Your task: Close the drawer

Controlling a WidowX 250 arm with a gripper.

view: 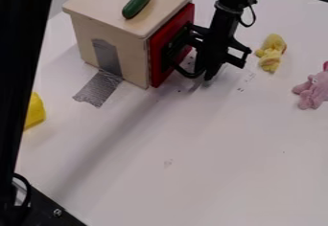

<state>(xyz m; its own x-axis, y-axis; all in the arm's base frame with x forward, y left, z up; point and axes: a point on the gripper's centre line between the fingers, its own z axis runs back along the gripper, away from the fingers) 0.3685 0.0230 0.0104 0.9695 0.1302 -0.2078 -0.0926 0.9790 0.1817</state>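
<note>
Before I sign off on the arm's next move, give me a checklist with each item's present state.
1. Red drawer front flush with the wooden box: looks ok, no gap seen under the top.
2. Gripper beside the front: ok.
3. Gripper free of contact with the front: cannot tell, they overlap from this angle.
4. Box taped down: ok, silver tape runs from its side onto the table.
5. Green cucumber lying on the box top: ok.
6. Yellow plush toy apart from the drawer front: ok.
</note>
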